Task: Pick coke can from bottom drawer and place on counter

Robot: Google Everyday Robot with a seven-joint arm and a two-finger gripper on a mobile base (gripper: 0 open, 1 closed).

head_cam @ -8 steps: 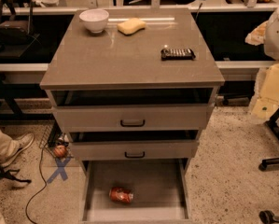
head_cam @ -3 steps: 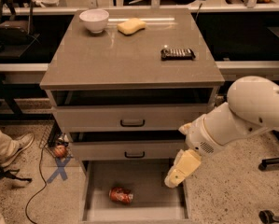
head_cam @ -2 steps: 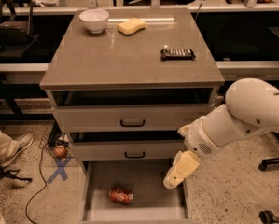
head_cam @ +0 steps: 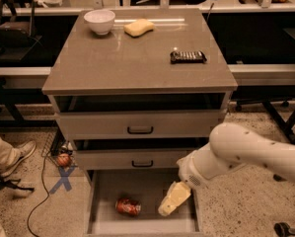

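The can [head_cam: 128, 206] lies ungrasped in the bottom drawer [head_cam: 106, 184], lower centre. The end effector [head_cam: 172, 200] hovers just right of it; it is fully open. Tabletop [head_cam: 137, 58] placement outstanding.

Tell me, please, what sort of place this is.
Probably a robotics lab: the pincer hangs over the bottom drawer near the coke can, a blue tape X marks the floor, and workbenches stand behind.

End effector [head_cam: 173, 199] over bottom drawer [head_cam: 137, 185] — open-topped

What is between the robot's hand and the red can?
Nothing: the camera view shows only bare bottom drawer floor between the coke can and the gripper, low over the drawer's right side.
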